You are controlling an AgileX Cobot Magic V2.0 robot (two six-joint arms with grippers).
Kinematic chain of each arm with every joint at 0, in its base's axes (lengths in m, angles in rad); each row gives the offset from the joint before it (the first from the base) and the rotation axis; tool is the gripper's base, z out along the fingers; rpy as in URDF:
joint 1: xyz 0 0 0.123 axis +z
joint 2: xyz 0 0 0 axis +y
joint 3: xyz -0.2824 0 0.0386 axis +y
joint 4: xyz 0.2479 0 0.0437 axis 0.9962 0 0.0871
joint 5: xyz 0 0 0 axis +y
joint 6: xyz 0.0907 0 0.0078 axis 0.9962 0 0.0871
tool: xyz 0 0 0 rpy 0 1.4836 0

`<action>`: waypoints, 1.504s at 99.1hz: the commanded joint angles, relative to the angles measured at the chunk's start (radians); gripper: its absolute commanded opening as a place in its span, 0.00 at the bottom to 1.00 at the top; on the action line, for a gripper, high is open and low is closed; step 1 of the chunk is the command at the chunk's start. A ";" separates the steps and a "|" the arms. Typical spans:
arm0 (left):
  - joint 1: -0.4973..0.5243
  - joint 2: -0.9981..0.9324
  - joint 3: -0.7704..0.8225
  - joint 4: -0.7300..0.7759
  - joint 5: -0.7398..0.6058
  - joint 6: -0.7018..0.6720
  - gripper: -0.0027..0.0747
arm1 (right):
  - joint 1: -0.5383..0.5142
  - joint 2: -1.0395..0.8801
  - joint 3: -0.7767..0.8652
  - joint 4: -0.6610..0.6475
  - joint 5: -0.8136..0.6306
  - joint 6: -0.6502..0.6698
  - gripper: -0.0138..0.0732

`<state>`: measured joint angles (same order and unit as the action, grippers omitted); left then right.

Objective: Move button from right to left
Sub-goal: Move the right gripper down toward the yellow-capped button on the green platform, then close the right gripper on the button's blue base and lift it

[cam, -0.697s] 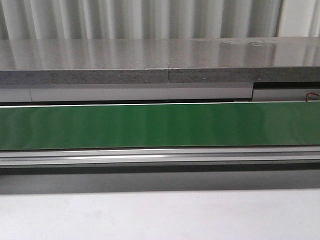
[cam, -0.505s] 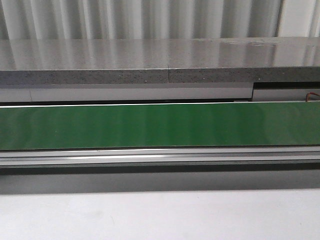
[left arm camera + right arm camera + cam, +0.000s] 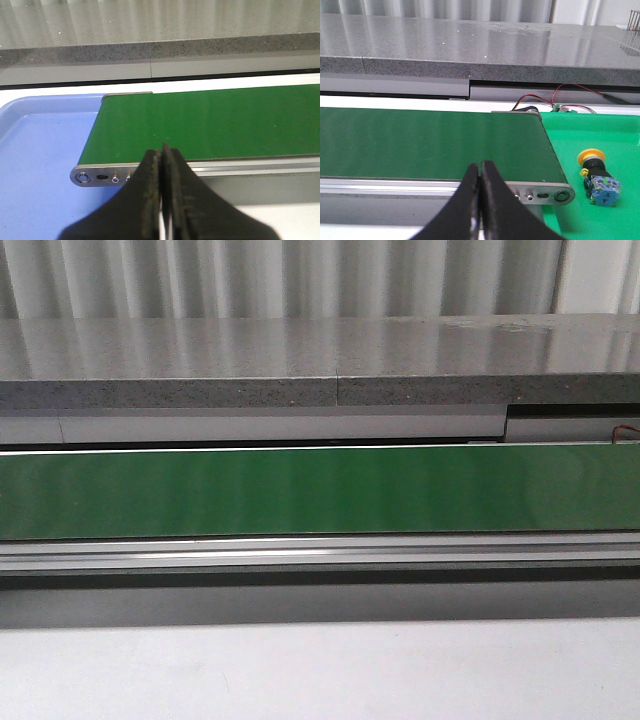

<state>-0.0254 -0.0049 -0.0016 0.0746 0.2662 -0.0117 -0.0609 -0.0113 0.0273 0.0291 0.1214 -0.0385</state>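
Note:
The button [image 3: 598,177] lies on its side in the green tray [image 3: 600,135] past the conveyor's right end, seen only in the right wrist view: yellow cap, black collar, blue rear body. My right gripper [image 3: 480,164] is shut and empty, in front of the belt's near edge, well to the side of the button. My left gripper [image 3: 162,147] is shut and empty, in front of the belt's left end. Neither gripper shows in the front view.
A green conveyor belt [image 3: 320,490] runs across the front view, with a metal side rail [image 3: 320,552] and a grey stone ledge [image 3: 320,360] behind. A blue tray [image 3: 40,150] sits at the belt's left end. Red and black wires [image 3: 555,97] lie behind the green tray.

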 commanded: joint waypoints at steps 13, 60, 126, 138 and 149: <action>-0.003 -0.034 0.026 -0.008 -0.080 -0.009 0.01 | 0.000 0.001 -0.106 -0.020 0.010 -0.004 0.08; -0.003 -0.034 0.026 -0.008 -0.080 -0.009 0.01 | 0.000 0.439 -0.484 -0.061 0.321 -0.015 0.08; -0.003 -0.034 0.026 -0.008 -0.080 -0.009 0.01 | 0.000 0.879 -0.712 0.040 0.543 -0.014 0.35; -0.003 -0.034 0.026 -0.008 -0.080 -0.009 0.01 | 0.000 0.949 -0.781 0.044 0.591 -0.014 0.64; -0.003 -0.034 0.026 -0.008 -0.080 -0.009 0.01 | -0.005 1.001 -0.824 0.044 0.602 -0.014 0.74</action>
<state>-0.0254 -0.0049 -0.0016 0.0746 0.2662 -0.0117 -0.0609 0.9592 -0.7360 0.0670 0.7466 -0.0440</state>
